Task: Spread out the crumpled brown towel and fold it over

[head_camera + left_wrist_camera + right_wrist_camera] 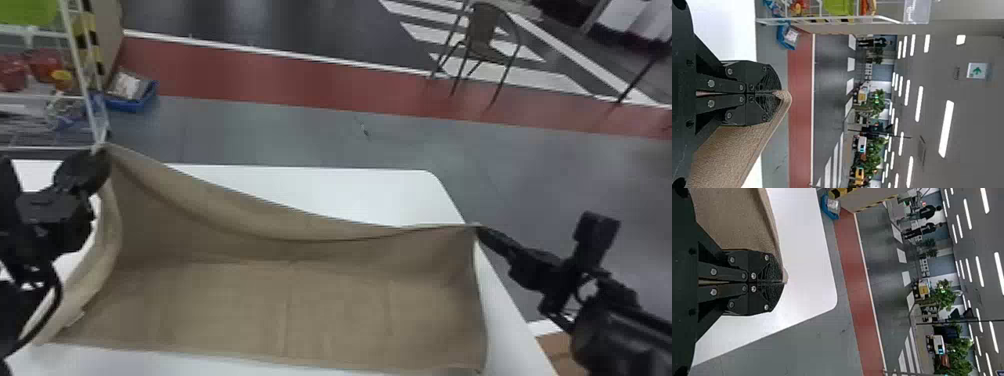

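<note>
Closest to the head camera, the two black arms are seen: the left arm (27, 295) at the left edge, the right arm (615, 325) entering at the lower right. The brown towel (300, 305) is stretched between them over the white table (360, 195). Its far left corner is clamped between the closed fingertips of the left gripper (101, 151); its far right corner is pinched by the right gripper (481, 231). Between these two grips the far edge is raised and allowed to sag in a shallow curve. The near part is laid out on the tabletop, marked by faint creases, with a strip of table left bare in front. The left side is bowed outward, and a small pale tab seems to be attached there, though it is poorly resolved.

In the left wrist view, the cloth is gripped by the left gripper (781, 93) and draped from it. In the right wrist view, a folded bit of cloth is caught at the tips of the right gripper (783, 282), beside the tabletop.

A wire shelf (80, 55) is noted beyond the table.
</note>
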Robot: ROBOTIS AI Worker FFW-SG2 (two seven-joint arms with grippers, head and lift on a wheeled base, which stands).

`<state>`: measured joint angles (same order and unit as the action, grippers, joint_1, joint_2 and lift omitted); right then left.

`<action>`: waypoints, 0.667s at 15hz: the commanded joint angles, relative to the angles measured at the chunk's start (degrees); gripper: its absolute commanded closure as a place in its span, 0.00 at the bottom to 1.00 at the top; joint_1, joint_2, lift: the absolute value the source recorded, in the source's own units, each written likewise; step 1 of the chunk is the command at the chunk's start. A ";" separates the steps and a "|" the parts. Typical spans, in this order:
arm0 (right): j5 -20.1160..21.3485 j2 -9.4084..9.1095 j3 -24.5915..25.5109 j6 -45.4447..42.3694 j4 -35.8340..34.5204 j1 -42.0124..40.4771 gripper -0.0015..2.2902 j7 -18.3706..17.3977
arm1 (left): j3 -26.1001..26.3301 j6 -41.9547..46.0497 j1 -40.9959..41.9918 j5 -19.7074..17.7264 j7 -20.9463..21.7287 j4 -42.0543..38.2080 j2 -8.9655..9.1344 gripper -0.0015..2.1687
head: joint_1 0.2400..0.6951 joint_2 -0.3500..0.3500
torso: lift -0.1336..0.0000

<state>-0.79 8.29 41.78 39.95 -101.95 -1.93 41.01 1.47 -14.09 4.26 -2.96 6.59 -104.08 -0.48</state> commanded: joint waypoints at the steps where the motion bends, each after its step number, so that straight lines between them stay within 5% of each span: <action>1: 1.23 1.12 -0.39 -2.55 2.46 0.09 0.67 -0.49 | 0.73 2.88 -3.38 1.38 0.18 5.11 0.04 0.72 | 1.00 0.02 | 0.08; 4: 3.69 0.77 -3.29 -4.66 3.60 0.00 0.62 -1.81 | 2.40 2.88 -6.90 3.66 0.79 11.44 -0.05 0.71 | 1.00 0.00 | 0.08; 6: 4.39 0.50 -4.52 -4.48 3.60 -0.70 0.39 -4.18 | 3.89 3.41 -8.57 4.98 0.09 15.57 0.04 0.38 | 1.00 0.00 | 0.08; 7: 4.48 0.42 -4.60 -4.66 3.52 -1.06 0.13 -5.68 | 4.59 3.41 -8.92 5.42 0.00 16.45 0.04 0.04 | 1.00 0.00 | 0.08; 8: 4.30 0.42 -3.99 -4.48 2.90 -1.50 0.00 -6.21 | 4.68 3.41 -8.92 6.12 -1.32 16.54 0.21 0.00 | 1.00 0.00 | 0.08; 10: 2.55 0.59 -1.88 -4.66 1.14 -3.25 0.00 -6.91 | 4.68 3.41 -8.83 6.56 -4.48 16.45 0.04 0.00 | 1.00 0.00 | 0.08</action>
<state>2.93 8.73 38.45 35.36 -99.58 -4.00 34.15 6.17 -10.78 -4.60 3.28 3.30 -87.65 -0.37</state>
